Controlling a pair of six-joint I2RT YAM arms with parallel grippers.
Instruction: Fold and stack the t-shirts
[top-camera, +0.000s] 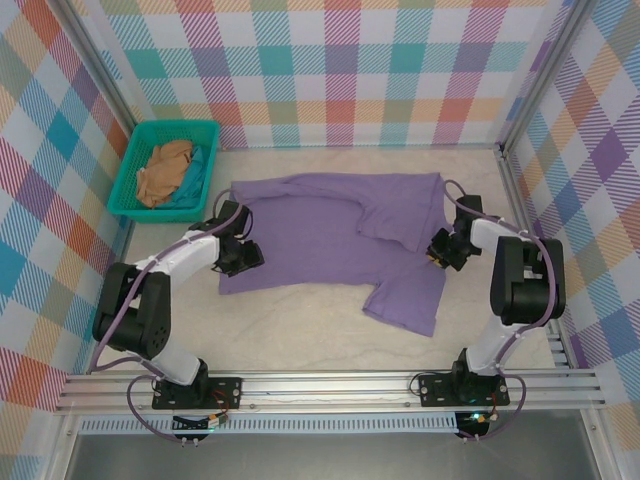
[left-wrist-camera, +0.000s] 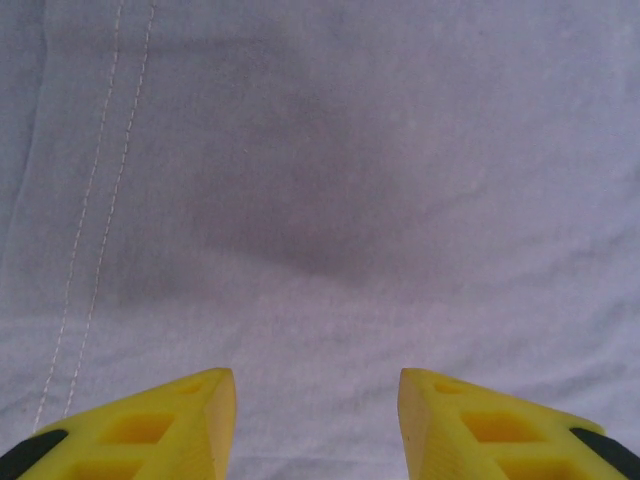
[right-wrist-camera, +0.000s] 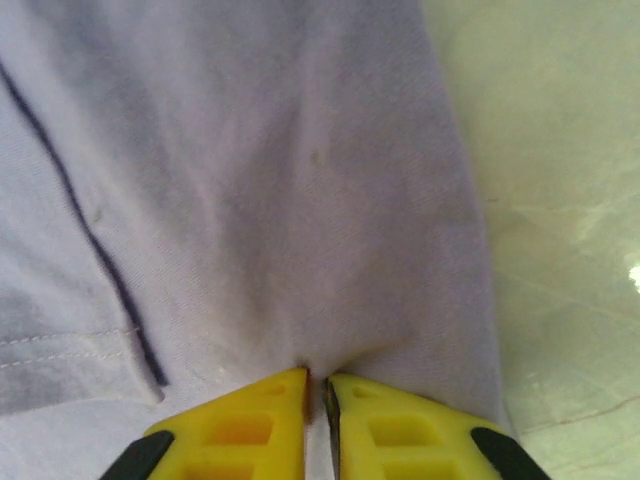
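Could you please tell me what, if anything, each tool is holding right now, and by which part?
The right tool pinches the lavender t-shirt near its right edge; the left tool stands open over it, holding nothing.

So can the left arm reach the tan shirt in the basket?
Probably yes. The tan shirt sits uncovered in the teal basket on that arm's side. The left gripper is down on the purple shirt, so it would lift away first.

Likely a lab test booth: plaid backdrop walls (top-camera: 340, 70), aluminium frame rails (top-camera: 330, 385).
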